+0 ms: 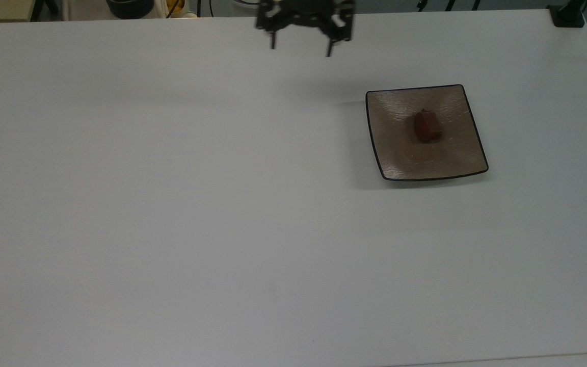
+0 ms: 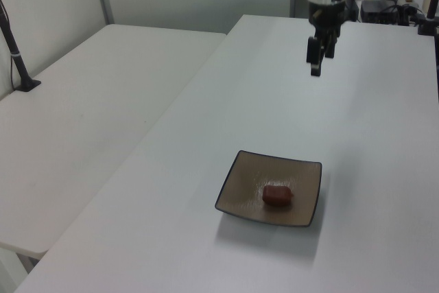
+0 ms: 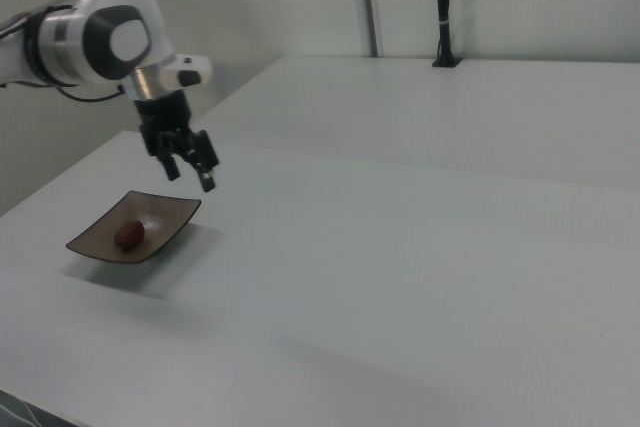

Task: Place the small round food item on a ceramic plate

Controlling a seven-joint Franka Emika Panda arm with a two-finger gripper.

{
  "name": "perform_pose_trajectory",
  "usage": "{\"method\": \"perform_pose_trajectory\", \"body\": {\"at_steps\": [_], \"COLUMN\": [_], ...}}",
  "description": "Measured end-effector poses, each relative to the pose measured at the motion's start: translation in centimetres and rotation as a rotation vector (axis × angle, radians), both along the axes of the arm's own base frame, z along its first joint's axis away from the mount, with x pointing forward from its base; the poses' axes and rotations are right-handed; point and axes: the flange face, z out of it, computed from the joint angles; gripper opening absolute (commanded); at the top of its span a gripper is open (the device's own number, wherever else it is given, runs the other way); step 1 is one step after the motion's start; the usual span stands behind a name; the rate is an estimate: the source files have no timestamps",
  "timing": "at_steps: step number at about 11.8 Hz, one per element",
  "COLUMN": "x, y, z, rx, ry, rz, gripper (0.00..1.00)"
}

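The small round food item (image 1: 428,127) (image 2: 276,194) (image 3: 129,235), a dark reddish-brown lump, lies near the middle of the square tan ceramic plate (image 1: 400,158) (image 2: 236,190) (image 3: 165,222) with its thin black rim. My gripper (image 1: 300,49) (image 2: 316,66) (image 3: 192,177) hangs open and empty high above the table, well away from the plate toward the top view's upper left. Nothing is between its fingers.
The white table (image 1: 171,204) spreads wide around the plate. A second white table (image 2: 89,108) stands alongside it. A black post (image 3: 441,7) rises at the far table edge, and dark items (image 1: 129,7) sit beyond the top view's upper edge.
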Motion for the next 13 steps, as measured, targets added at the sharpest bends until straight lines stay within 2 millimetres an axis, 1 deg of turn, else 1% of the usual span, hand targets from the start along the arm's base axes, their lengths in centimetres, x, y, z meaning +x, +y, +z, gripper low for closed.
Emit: {"method": "perform_pose_trajectory", "body": {"at_steps": [1,2,4,7,9,13], "x": [0.6,1.1,1.6,1.9,2.2,2.0], "y": [-2.2,-5.0,-7.9,-8.6,-9.7,-9.9], "z": [0.0,0.1,0.6,0.8,1.2,2.2], "rx": [0.030,0.082,0.125,0.126,0.126,0.095], "ry": [0.009,0.014,0.006,0.001,-0.010,-0.029], "rz": [-0.003,0.001,0.025,0.030,0.039,0.061], "gripper": [1.00,1.00,1.00,1.00,1.00,1.00]}}
